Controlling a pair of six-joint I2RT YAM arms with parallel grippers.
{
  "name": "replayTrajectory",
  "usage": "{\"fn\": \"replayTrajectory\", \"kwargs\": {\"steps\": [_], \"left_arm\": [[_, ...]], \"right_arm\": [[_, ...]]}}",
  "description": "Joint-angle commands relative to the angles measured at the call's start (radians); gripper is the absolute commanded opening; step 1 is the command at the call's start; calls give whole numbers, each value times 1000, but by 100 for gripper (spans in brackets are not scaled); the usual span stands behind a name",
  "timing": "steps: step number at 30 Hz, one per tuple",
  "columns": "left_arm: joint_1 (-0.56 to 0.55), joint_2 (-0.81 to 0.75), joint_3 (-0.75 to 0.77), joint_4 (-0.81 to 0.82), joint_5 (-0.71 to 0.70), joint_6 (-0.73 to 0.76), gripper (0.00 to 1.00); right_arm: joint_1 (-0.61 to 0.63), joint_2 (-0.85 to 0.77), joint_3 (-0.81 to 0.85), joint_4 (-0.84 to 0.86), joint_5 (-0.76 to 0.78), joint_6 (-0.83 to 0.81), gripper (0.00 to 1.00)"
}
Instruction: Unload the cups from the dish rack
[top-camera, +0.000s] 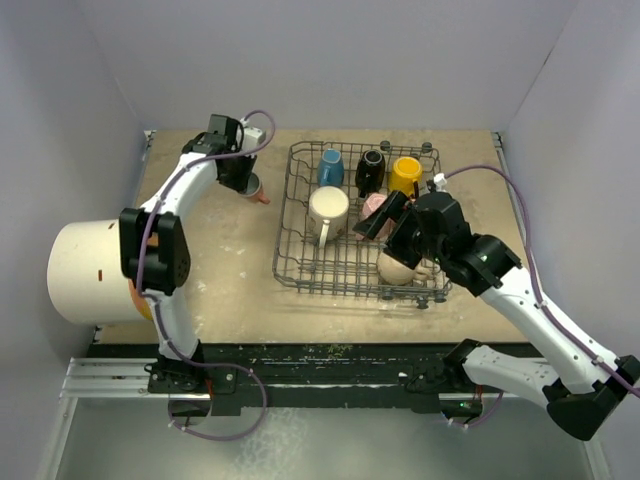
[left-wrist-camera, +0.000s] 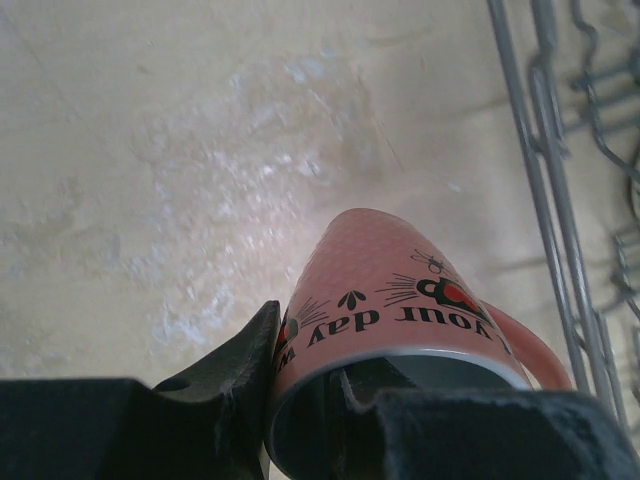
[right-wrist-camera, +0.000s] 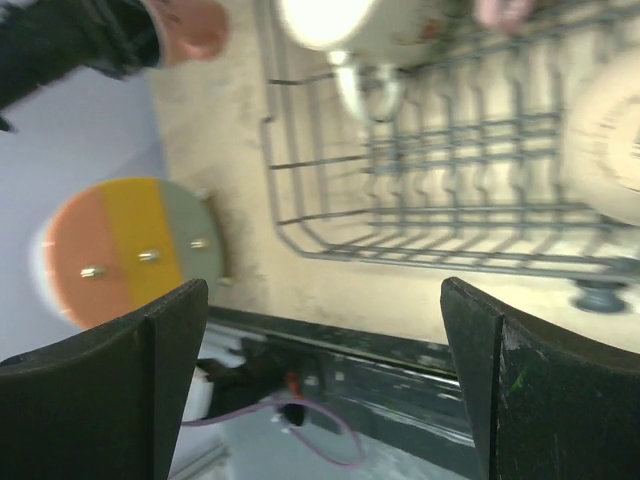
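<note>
right tool (right-wrist-camera: 322, 300) wide, empty, over dish rack's (top-camera: 283, 232) near side | left tool (left-wrist-camera: 300, 370) pinching salmon mug's (left-wrist-camera: 400, 290) wall, one finger inside, over surface (left-wrist-camera: 150, 150) left of rack | risk: thin wall grip slips, mug tips on release

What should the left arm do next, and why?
Probably lower and release. The left end effector grips the salmon mug by its rim, one finger inside, outside the rack and over the table. Whether the mug touches down yet is unclear.
</note>
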Motion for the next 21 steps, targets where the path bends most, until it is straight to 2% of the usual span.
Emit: {"fn": "replayTrajectory", "kwargs": {"steps": [1, 13, 18, 19, 21], "left_arm": [[-7, 121, 183, -10, -65, -10, 0], [-7, 389, 471, -36, -49, 10, 0], [-7, 455, 531, -44, -14, 26, 0], [-7, 462, 535, -43, -11, 26, 5], [-7, 467, 536, -37, -3, 29, 29]], "right_arm": [[-3, -8, 27, -261, 130, -115, 100], [-3, -67, -39, -437, 265, -84, 100], [-4, -60, -56, -462, 324, -98, 100], [-4, -50, -59, -462, 324, -114, 100], [-4, -18, -74, -448, 324, -149, 100]]}}
